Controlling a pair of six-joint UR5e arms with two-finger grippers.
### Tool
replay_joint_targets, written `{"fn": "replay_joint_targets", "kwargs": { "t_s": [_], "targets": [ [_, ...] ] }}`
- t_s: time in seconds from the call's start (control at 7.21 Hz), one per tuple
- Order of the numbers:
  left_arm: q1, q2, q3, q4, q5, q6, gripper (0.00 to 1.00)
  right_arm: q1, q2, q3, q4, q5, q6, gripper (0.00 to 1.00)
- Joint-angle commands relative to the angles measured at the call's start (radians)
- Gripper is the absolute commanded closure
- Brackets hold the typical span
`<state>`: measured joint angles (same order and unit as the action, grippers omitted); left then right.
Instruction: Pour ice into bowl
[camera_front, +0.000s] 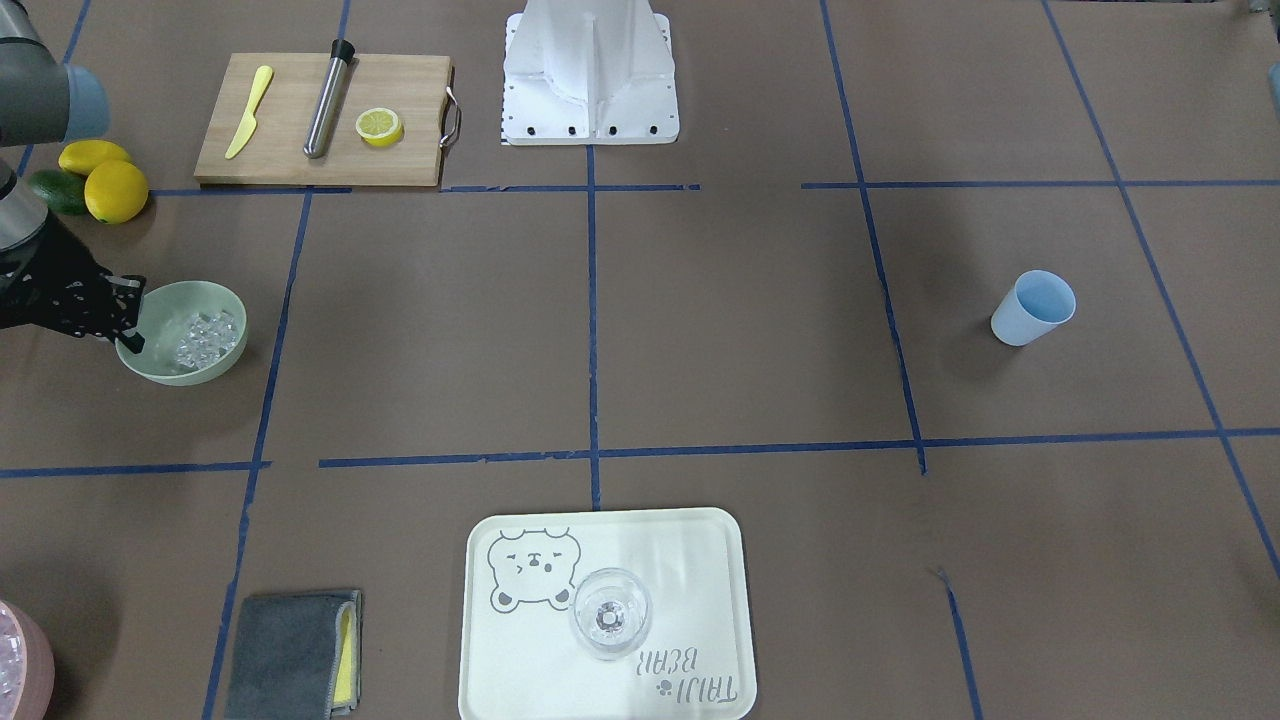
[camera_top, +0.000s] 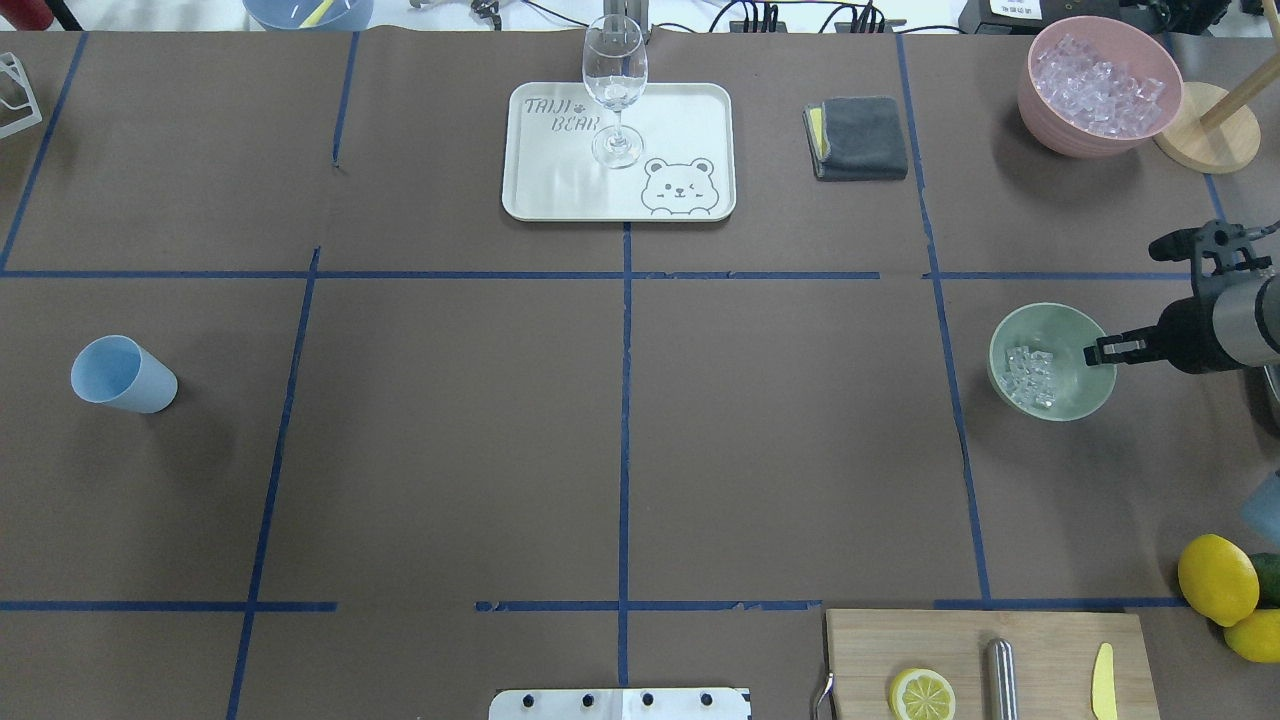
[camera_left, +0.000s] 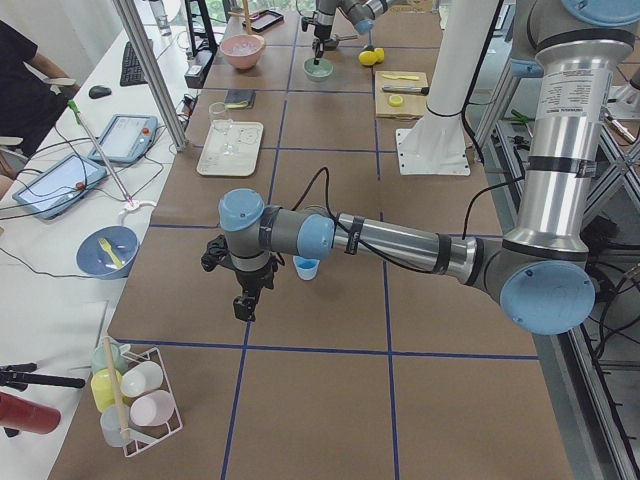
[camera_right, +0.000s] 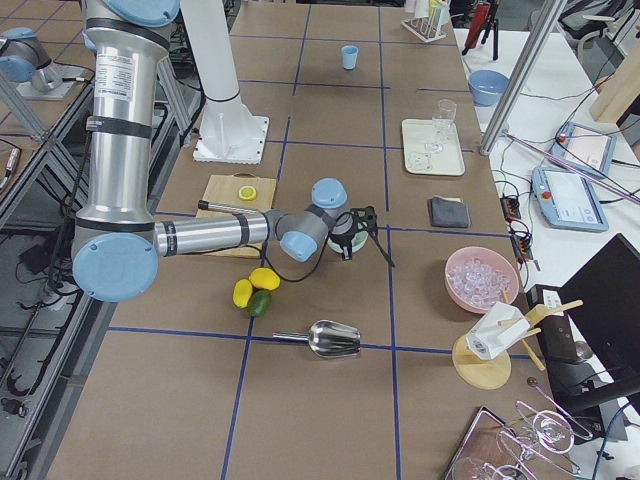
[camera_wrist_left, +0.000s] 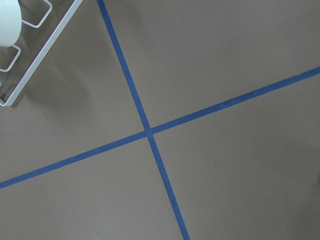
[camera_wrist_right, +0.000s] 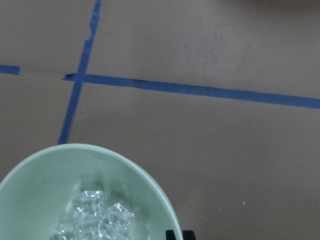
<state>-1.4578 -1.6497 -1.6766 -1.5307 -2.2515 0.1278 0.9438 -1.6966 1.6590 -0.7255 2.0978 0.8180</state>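
Two claws show: the right claw (camera_top: 1100, 352) sits at the rim of the sage-green bowl (camera_top: 1088, 396), its tips drawn nearly together with only a slit between them in the wrist view, pinching the rim. Just beyond those tips the ice (camera_top: 1030, 376) lies heaped inside the bowl, which is held just above the bench (camera_top: 700, 420). Well apart, the left claw (camera_left: 244, 303) hangs above the bench near a light blue cup (camera_left: 306, 267), its opening impossible to judge.
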Motion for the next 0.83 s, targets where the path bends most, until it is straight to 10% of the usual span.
{"fn": "replay_joint_targets", "kwargs": {
  "t_s": [0.0, 0.28, 0.42, 0.69],
  "targets": [
    [-0.001, -0.001, 0.000, 0.000, -0.002, -0.013, 0.00, 0.110, -0.012, -0.091, 0.089, 0.184, -0.013, 1.00],
    [0.001, -0.001, 0.001, -0.003, -0.002, -0.014, 0.00, 0.118, -0.012, -0.119, 0.087, 0.186, -0.013, 0.92],
    [0.001, -0.001, 0.000, -0.005, -0.002, -0.014, 0.00, 0.119, -0.011, -0.125, 0.087, 0.176, -0.008, 0.01],
    [-0.001, -0.001, 0.000, -0.008, -0.002, -0.013, 0.00, 0.160, -0.015, -0.120, 0.071, 0.177, -0.020, 0.00]
  ]
}}
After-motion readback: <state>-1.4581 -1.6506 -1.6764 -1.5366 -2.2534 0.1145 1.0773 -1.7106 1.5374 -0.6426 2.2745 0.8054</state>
